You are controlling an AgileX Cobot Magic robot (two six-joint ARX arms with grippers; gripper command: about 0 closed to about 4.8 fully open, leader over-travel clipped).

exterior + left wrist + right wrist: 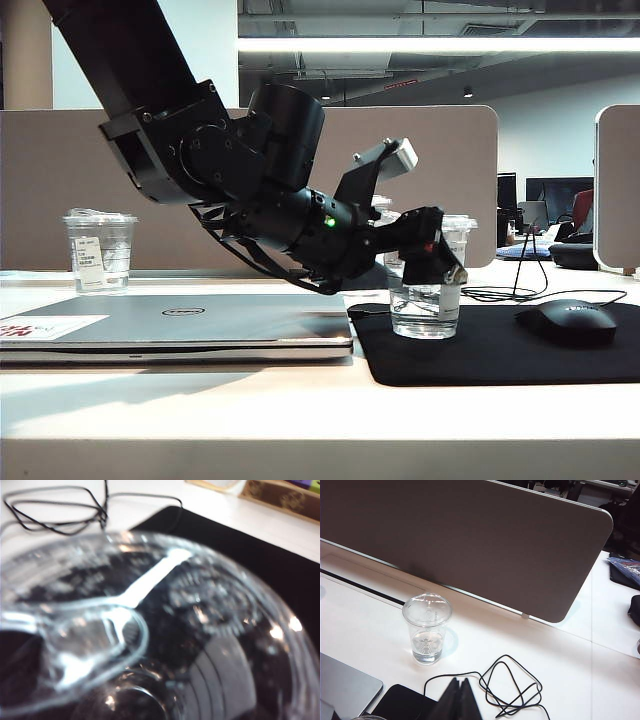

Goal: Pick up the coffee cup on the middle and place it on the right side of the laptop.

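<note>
Coffee cup (425, 312) stands on mousepad (500, 350) under left end effector (440, 268).

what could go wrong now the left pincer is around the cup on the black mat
1. The left pincer sits around the coffee cup, which holds water; pulling away carelessly could tip it onto the black mat.
2. The laptop lies close beside it, so a spill could reach it.
3. The right pincer, shut, hangs above the cable.

Dell logo on laptop (200, 325) lid
</note>
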